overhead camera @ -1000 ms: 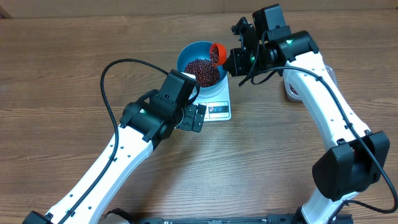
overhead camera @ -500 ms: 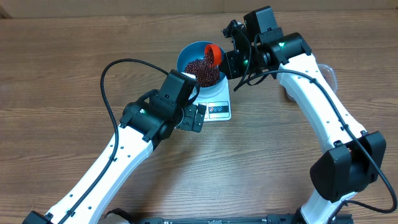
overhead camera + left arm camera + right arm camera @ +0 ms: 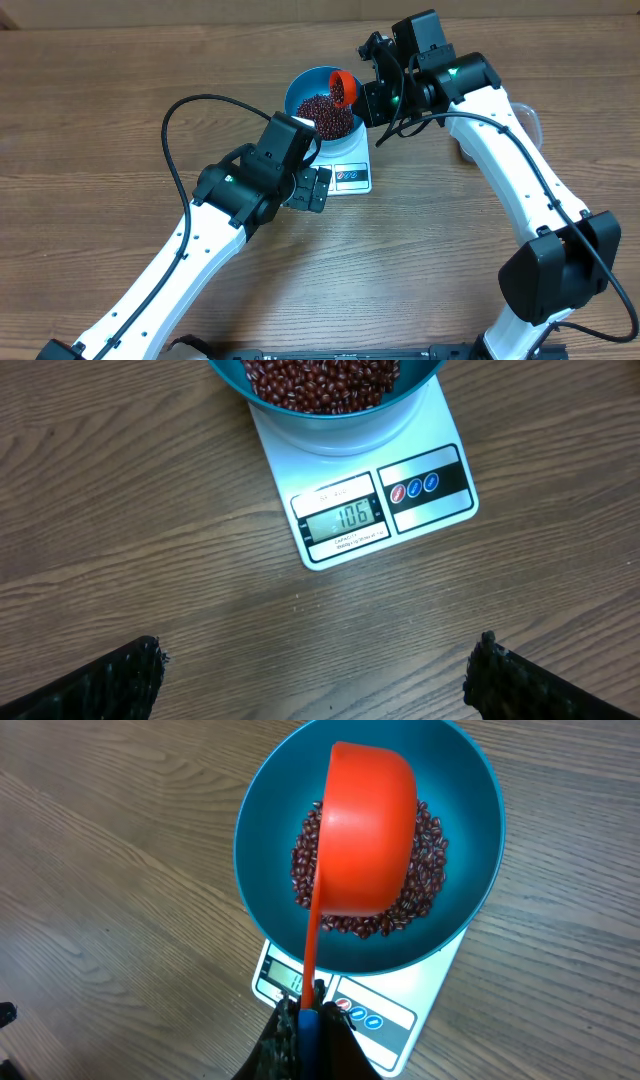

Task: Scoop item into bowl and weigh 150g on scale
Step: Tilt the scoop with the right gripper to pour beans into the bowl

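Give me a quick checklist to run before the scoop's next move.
1. Bowl seated on scale: ok.
2. Right gripper shut on scoop: ok.
3. Scoop over bowl, tipped above beans: ok.
4. Scoop emptied: not ok, beans still inside.
5. Display at 150: not ok, reads 106.
6. Left gripper open, apart from scale: ok.

The left tool (image 3: 315, 682) hangs wide apart; the right tool (image 3: 305, 1020) clamps tight.
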`<act>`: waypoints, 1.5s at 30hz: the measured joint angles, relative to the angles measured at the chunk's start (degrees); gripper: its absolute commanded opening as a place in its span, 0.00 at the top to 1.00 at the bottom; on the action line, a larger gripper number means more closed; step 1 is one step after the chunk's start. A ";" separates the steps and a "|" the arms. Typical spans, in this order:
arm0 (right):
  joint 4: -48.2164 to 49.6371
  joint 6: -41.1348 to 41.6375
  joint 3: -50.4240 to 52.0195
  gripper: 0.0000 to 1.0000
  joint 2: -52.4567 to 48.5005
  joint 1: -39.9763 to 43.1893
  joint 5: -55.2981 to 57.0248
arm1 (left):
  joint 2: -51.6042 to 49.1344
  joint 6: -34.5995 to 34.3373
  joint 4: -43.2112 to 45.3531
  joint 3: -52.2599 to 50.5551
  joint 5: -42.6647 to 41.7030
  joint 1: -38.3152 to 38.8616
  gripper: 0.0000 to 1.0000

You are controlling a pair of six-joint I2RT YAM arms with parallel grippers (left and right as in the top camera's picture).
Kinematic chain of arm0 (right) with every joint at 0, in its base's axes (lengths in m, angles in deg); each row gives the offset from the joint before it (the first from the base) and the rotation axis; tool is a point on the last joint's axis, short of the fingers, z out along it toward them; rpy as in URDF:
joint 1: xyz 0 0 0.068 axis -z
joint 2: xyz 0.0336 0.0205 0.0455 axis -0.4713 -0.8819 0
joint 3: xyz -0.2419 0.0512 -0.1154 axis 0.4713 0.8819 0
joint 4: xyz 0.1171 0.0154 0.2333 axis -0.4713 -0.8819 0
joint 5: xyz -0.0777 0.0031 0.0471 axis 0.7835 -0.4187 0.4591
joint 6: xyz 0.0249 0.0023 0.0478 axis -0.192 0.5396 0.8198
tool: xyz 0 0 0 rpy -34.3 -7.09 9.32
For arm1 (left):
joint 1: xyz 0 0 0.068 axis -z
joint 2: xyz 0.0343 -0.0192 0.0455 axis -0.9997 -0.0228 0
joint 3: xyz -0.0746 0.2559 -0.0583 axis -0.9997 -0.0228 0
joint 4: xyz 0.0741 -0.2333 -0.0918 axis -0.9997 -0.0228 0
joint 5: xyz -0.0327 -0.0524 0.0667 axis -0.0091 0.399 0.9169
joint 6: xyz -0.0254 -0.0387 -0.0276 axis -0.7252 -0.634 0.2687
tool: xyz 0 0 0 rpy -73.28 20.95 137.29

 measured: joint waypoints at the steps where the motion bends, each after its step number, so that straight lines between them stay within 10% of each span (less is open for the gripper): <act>1: 0.02 -0.02 0.00 0.96 0.00 -0.02 0.02 | 0.00 0.00 0.00 0.00 0.00 0.00 0.00; 45: -2.16 -5.31 -0.02 0.96 0.00 -3.39 10.08 | 0.00 0.00 -0.02 0.00 0.00 0.00 0.00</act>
